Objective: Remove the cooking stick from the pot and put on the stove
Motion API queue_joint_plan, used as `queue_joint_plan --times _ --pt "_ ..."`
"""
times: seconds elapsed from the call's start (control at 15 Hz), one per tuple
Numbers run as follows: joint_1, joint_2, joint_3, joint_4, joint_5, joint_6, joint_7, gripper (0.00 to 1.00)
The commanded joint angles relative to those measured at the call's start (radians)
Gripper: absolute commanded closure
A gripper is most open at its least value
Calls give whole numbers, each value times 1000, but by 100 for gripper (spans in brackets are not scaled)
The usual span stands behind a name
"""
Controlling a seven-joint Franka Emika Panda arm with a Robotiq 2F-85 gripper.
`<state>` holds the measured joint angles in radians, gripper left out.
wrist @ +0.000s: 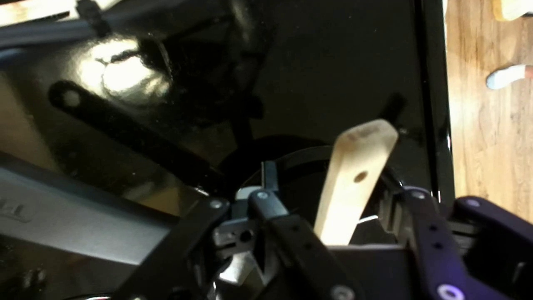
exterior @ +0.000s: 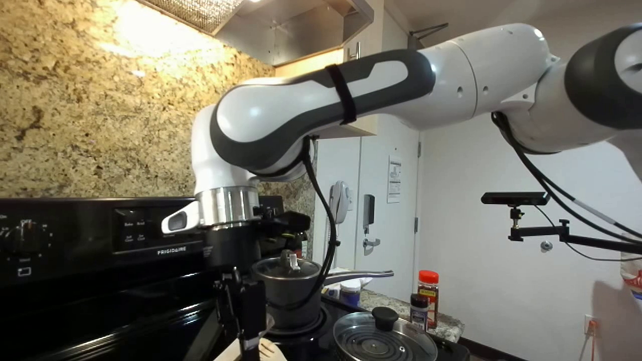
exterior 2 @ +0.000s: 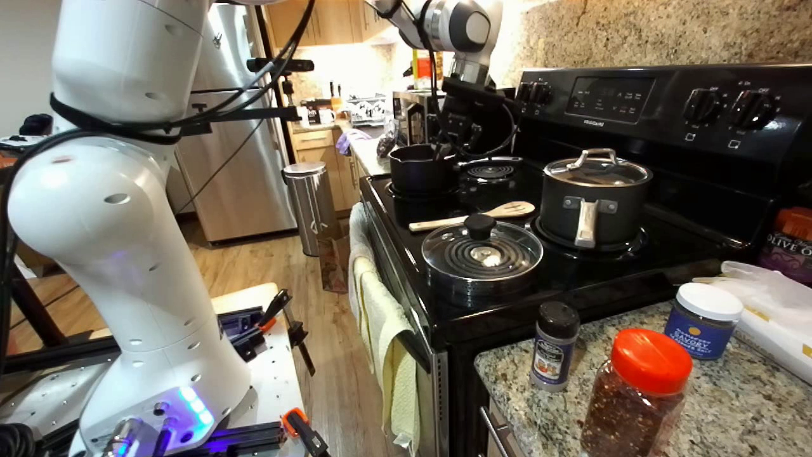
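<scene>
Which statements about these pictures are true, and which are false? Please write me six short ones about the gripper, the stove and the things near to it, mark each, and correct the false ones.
1. A wooden spoon lies on the stove. True.
2. The gripper is at the pot. True.
3. The pot is covered. False: it is open at the top.
4. The gripper's jaws are shut tight. False: they stand apart, and a wooden handle shows between them in the wrist view.
5. A towel hangs at the front of the stove. True.
6. Every jar stands on the stove. False: the red-lidded jar stands on the counter.
</scene>
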<state>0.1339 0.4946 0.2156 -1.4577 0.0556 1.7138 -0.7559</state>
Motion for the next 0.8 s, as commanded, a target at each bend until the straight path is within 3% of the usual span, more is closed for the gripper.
queue_joint_plan --times 0.0,0.2,0.73 --pt "-7 -35 4 -39 14 37 5 11" --pt "9 -34 -3 -36 -29 61 3 0" --pt "73 -18 -17 -13 -245 50 20 0"
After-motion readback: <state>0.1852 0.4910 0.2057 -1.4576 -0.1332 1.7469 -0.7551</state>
